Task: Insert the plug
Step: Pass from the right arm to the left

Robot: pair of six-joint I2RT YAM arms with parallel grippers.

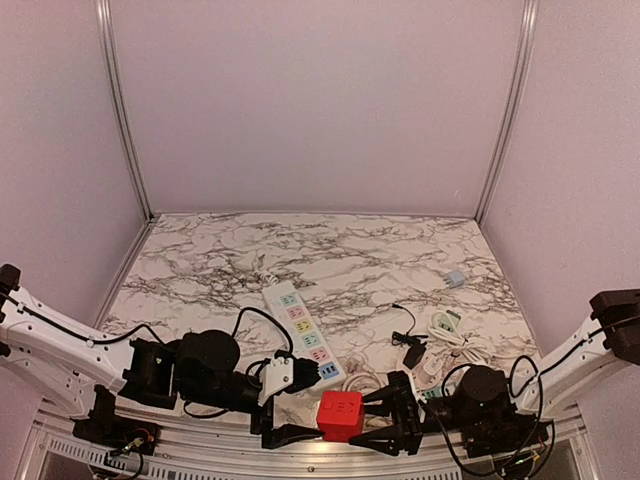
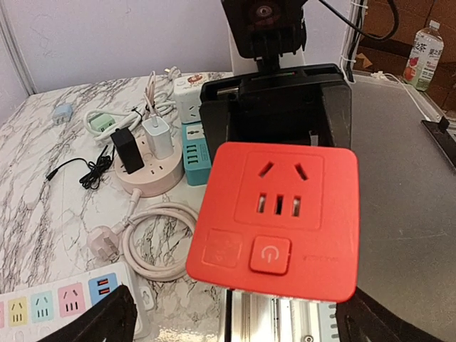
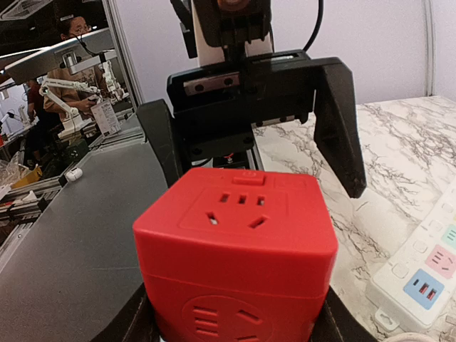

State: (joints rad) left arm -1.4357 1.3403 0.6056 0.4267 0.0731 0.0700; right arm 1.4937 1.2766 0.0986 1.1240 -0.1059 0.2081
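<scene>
My right gripper is shut on a red cube socket, holding it at the near edge of the table between the two arms. In the right wrist view the cube fills the space between my right gripper's fingers, socket face up. My left gripper stands open facing it, its fingers apart on either side, touching nothing. The left wrist view has the cube just ahead of the left gripper. A white plug on a coiled white cable lies on the marble to the left.
A white power strip with coloured sockets lies mid-table. A pink round socket carries a black and a white adapter. Beside it are a teal cube, a white cube, a green adapter and a small blue one.
</scene>
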